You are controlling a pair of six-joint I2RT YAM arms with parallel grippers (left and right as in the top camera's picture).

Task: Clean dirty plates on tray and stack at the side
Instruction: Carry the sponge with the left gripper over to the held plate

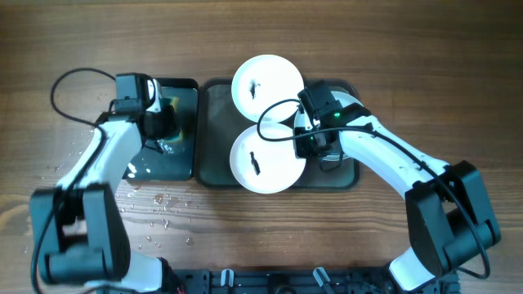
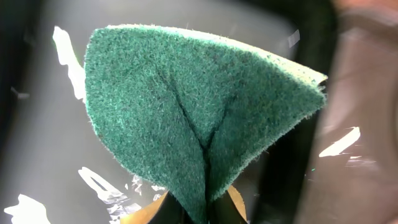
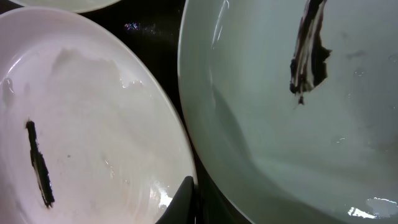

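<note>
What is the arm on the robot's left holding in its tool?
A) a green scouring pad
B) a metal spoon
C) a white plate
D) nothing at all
A: the left wrist view shows the left tool pinched shut on a folded green scouring pad that fills most of the picture.

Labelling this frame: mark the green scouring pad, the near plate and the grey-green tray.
green scouring pad (image 2: 186,106): left wrist view, middle of green face.
near plate (image 1: 278,175): overhead view, bare white right of its smudge.
grey-green tray (image 1: 214,131): overhead view, bare floor at left end.
</note>
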